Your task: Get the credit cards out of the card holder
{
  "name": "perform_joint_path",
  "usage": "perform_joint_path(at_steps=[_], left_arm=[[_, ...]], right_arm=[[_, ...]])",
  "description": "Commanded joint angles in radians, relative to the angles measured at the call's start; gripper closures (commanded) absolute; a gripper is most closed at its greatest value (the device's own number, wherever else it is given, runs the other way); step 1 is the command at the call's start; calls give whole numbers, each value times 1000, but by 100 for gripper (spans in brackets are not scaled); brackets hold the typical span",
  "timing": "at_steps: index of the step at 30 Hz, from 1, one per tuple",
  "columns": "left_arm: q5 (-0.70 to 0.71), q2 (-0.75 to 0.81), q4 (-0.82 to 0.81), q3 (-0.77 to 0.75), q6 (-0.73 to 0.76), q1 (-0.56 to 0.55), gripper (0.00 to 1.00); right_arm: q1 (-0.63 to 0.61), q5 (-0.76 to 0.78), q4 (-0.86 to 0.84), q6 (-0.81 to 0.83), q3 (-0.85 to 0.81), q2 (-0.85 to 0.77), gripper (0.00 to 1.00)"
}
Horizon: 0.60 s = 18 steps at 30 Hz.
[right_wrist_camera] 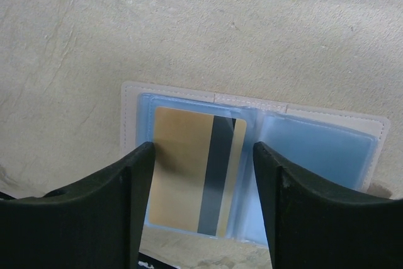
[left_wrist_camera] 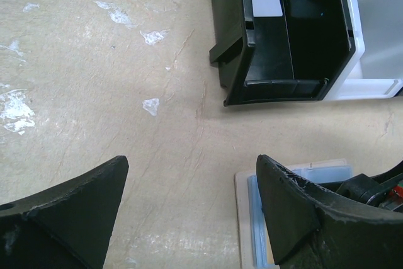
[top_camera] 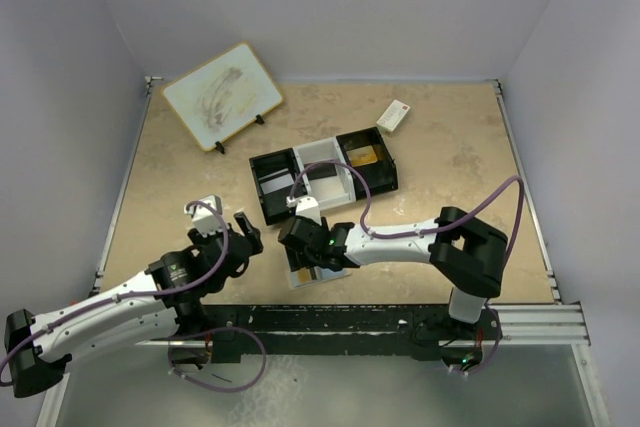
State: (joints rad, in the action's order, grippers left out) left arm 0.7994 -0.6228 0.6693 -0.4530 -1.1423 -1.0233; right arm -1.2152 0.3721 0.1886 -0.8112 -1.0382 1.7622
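Since the card holder (right_wrist_camera: 315, 149) lies opened flat on the worktop (right_wrist_camera: 189, 29) directly beneath the right hand (right_wrist_camera: 203, 155), that hand stands spread astride the gold card (right_wrist_camera: 182, 168) tucked inside, likely to pull it out, while the left hand (left_wrist_camera: 192, 165) hovers spread and empty just beside the holder

The card holder (right_wrist_camera: 315, 146) lies open at the table's (top_camera: 450, 177) near edge, with a card (right_wrist_camera: 189, 168) inside it. The tray (top_camera: 262, 187) sits behind it, a box (top_camera: 393, 115) lies further back to the right, and a board (top_camera: 222, 95) stands in the far left corner.
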Motion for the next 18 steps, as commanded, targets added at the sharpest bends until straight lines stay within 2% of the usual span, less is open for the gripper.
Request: perform_joint_path(at_steps=[1, 3, 11, 18], left_arm=[[9, 15, -8, -44, -15, -3, 20], [9, 13, -8, -45, -12, -3, 20], [0, -23, -32, -48, 13, -2, 20], [-11, -38, -46, -41, 20, -2, 20]], right_arm=[[-7, 5, 17, 5, -19, -24, 42], [-8, -2, 14, 13, -23, -26, 45], [-12, -33, 4, 20, -36, -48, 37], [-15, -42, 17, 7, -52, 32, 36]])
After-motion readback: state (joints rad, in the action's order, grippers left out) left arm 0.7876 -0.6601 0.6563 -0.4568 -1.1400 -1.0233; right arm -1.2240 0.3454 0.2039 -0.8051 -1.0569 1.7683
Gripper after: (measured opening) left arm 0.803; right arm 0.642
